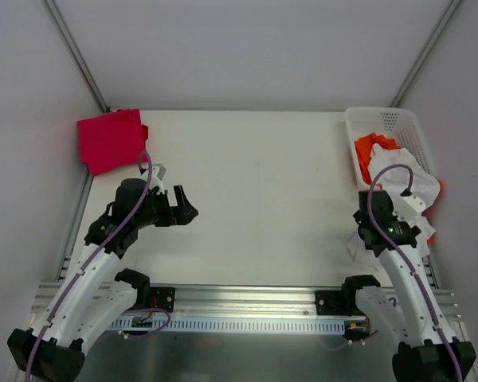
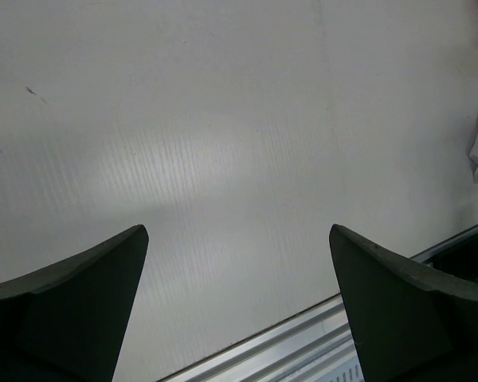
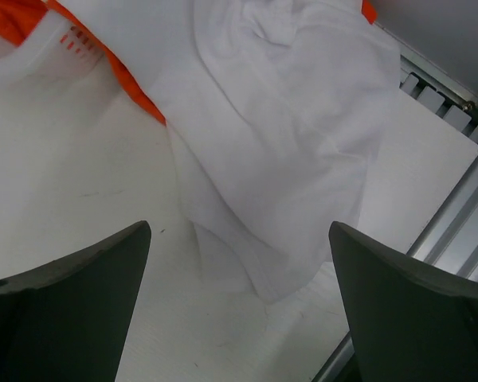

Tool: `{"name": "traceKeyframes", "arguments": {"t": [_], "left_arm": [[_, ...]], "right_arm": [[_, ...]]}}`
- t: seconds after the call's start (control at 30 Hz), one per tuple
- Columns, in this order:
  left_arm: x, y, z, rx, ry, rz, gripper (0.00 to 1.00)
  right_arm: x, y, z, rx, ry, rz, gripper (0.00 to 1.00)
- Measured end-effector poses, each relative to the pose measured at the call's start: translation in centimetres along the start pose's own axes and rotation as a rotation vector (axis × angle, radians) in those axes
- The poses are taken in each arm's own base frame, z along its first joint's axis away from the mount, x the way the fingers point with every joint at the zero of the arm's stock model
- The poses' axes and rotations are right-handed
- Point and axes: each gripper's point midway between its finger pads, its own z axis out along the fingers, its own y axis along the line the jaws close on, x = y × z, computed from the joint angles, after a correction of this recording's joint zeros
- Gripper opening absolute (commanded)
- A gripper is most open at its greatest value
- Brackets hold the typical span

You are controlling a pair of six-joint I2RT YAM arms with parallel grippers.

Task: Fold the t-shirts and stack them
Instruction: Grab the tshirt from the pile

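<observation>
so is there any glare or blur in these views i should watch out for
Left wrist: a soft patch of glare on the table, and the fingers of the left hand dark with little detail. Right wrist: the white t-shirt nearly blends into the white table, only faint shadows marking its folds. Top external: even light, sharp, with no strong shadows.

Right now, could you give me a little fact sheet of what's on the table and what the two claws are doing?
red shirt: far left corner of the table, looks folded flat
orange shirt: bunched inside the basket
white shirt: crumpled, spilling from the basket onto the table
left gripper: open, above bare table, holding nothing
right gripper: open, above the white shirt's lower edge, not gripping it
stack: none yet; only the red shirt lies apart
</observation>
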Motion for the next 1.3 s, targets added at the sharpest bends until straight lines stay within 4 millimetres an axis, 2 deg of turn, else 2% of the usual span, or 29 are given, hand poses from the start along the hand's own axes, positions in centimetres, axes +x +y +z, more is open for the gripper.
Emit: {"name": "traceKeyframes", "arguments": {"t": [0.13, 0.2, 0.3, 0.5, 0.63, 0.77, 0.93, 1.03, 1.17, 1.3], "left_arm": [[0.2, -0.3, 0.0, 0.008, 0.007, 0.008, 0.99], [0.2, -0.3, 0.0, 0.009, 0.008, 0.009, 0.99], [0.3, -0.2, 0.1, 0.003, 0.01, 0.008, 0.99], [0.9, 0.0, 0.7, -0.008, 0.048, 0.009, 0.99], [1.2, 0.2, 1.1, -0.021, 0.072, 0.004, 0.99], [1.3, 0.3, 1.2, -0.025, 0.079, 0.002, 0.99], [1.7, 0.4, 1.6, -0.033, 0.101, 0.006, 0.99], [2.0, 0.5, 1.8, -0.04, 0.114, 0.008, 0.99], [2.2, 0.7, 2.1, -0.056, 0.128, 0.009, 0.99], [2.7, 0.5, 2.1, -0.052, 0.146, 0.019, 0.99]], "right_arm": [[0.4, 0.3, 2.4, 0.048, 0.087, 0.009, 0.99], [1.5, 0.9, 4.1, 0.022, 0.148, 0.067, 0.99], [2.9, -0.9, 6.0, 0.058, 0.21, 0.183, 0.99], [4.8, -6.4, 8.9, 0.198, 0.272, 0.489, 0.99], [5.8, -8.1, 10.1, 0.227, 0.321, 0.617, 0.99], [4.8, -8.7, 10.8, 0.189, 0.279, 0.716, 0.99], [4.1, -9.8, 10.3, 0.179, 0.181, 0.79, 0.99], [3.5, -9.8, 10.5, 0.166, 0.159, 0.797, 0.99], [4.0, -9.6, 11.3, 0.169, 0.197, 0.817, 0.99], [2.9, -9.3, 12.5, 0.146, 0.19, 0.839, 0.99]]}}
